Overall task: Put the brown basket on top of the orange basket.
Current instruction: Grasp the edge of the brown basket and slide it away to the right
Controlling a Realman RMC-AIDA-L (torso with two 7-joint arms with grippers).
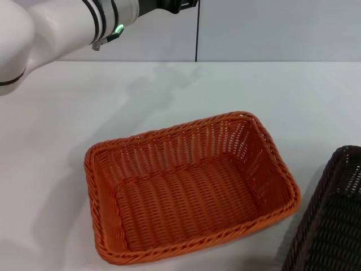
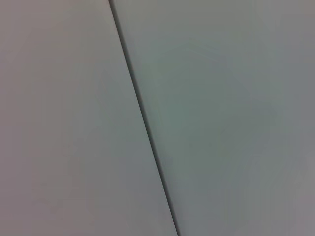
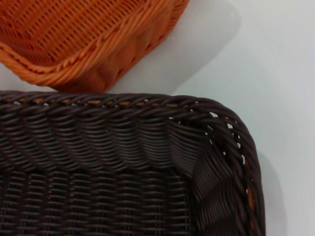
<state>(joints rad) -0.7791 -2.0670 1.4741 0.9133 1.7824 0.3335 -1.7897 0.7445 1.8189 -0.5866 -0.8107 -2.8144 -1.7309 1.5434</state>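
The orange basket (image 1: pixel 189 189) sits empty on the white table, in the middle of the head view. The brown basket (image 1: pixel 333 217) stands on the table just to its right, cut off by the frame's corner. The right wrist view looks down into a corner of the brown basket (image 3: pixel 123 167), with the orange basket's rim (image 3: pixel 88 44) right beside it. The right gripper itself does not show in any view. The left arm (image 1: pixel 62 25) is raised at the top left of the head view; its gripper is out of view.
The white table (image 1: pixel 113 107) stretches behind and to the left of the baskets. A grey wall with a dark vertical seam (image 1: pixel 197 31) stands behind the table; the left wrist view shows only that wall and its seam (image 2: pixel 142 118).
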